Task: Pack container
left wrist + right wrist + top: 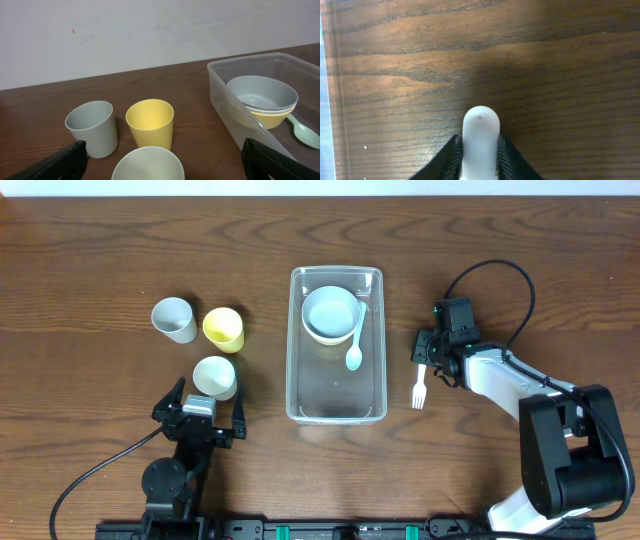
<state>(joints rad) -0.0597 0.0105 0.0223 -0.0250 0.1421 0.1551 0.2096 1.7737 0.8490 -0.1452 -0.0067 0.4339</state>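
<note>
The clear container stands mid-table and holds a blue-grey bowl nested in a yellow bowl, plus a pale mint spoon. In the left wrist view the container is at the right with the bowl inside. A white fork lies on the table right of the container. My right gripper is over its handle end. In the right wrist view both fingers are at the sides of the fork handle, and the right gripper is closing on it. My left gripper stands open just in front of a pale green cup.
A grey cup and a yellow cup stand left of the container, beyond the pale green cup. They show as grey cup and yellow cup in the left wrist view. The container's wall edges the right wrist view.
</note>
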